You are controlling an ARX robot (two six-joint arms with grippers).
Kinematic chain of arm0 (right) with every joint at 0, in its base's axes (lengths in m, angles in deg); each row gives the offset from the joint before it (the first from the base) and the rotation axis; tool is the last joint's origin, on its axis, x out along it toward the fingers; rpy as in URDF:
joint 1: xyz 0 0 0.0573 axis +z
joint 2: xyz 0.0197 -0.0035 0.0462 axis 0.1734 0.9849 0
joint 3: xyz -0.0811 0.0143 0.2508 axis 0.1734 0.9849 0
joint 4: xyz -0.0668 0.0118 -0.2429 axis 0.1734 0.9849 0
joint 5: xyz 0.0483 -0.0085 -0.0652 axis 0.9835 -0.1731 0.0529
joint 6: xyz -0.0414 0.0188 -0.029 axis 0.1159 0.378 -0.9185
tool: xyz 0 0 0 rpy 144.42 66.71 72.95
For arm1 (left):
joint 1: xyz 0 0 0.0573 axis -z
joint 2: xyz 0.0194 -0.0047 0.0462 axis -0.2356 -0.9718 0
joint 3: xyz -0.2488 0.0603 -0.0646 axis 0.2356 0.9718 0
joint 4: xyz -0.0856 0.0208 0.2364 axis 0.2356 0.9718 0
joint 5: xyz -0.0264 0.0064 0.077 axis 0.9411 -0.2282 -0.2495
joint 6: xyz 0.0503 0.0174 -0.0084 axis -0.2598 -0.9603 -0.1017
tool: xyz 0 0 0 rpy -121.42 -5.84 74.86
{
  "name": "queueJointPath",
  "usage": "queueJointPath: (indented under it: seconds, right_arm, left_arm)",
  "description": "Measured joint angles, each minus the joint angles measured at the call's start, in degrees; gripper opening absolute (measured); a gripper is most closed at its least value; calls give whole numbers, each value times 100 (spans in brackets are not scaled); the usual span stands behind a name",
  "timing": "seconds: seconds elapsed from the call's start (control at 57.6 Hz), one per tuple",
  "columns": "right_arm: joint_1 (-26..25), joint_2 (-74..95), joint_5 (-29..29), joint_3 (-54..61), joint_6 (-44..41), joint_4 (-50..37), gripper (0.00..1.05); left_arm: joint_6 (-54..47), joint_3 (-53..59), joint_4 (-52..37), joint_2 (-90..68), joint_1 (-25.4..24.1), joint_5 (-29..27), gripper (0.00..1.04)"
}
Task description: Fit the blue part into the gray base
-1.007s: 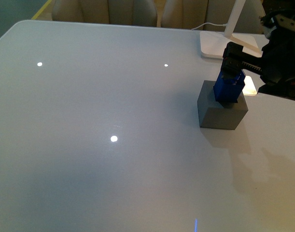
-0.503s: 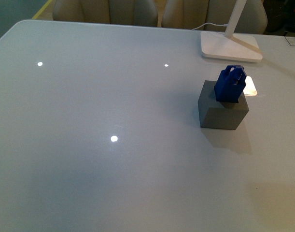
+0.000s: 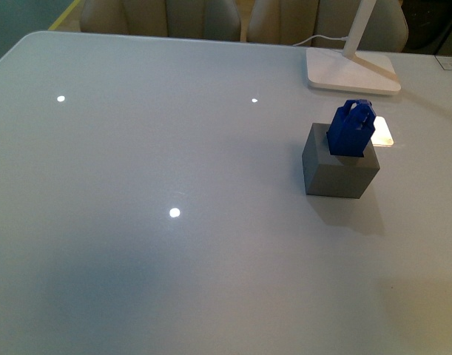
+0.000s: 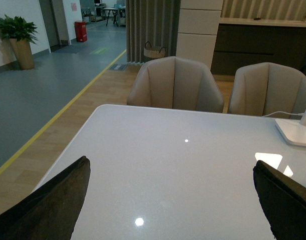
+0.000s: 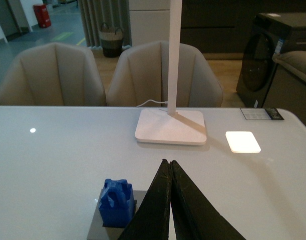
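The blue part (image 3: 351,129) is sitting with its lower end in the square hole in the top of the gray base (image 3: 336,176). It is roughly upright, its looped handle is pointing up, and most of its body is showing above the cube's top face. Nothing is touching it.

The gray base is resting on the right half of the pale surface (image 3: 174,148), toward the far side. Just beyond its far right corner a bright square patch of light (image 3: 385,132) is lying on the surface. Farther still, the flat white lamp base (image 3: 353,74) is standing near the far edge, its stem is rising out of view, and a white cable (image 3: 314,38) is trailing off to its left. Beige chairs (image 3: 166,16) are standing behind the far edge.

The right gripper (image 5: 168,162) is hanging above the surface with its two dark fingers pressed flat together, holding nothing. Its tips are pointing toward the lamp base, and the blue part (image 5: 116,202) in the gray base (image 5: 94,229) is standing clear of them to one side. The left gripper (image 4: 170,162) is spread wide. Its two dark fingers (image 4: 47,205) are showing at opposite edges of the left wrist view with only bare surface between them, gripping nothing.
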Motion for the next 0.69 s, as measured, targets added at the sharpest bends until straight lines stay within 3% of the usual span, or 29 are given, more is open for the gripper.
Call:
queueJointPath:
  seconds: [0.052, 0.226, 0.694]
  right_arm:
    - [-177, -153, 275, 146, -2, 37, 2]
    - [-345, -542, 330, 647, -2, -15, 2]
    - [-356, -2905, 334, 1106, -2, 1808, 2]
  left_arm:
    - [-2, 0, 0, 0, 0, 2, 97]
    - [-2, 0, 0, 0, 0, 2, 97]
    - [0, 0, 0, 0, 0, 0, 97]
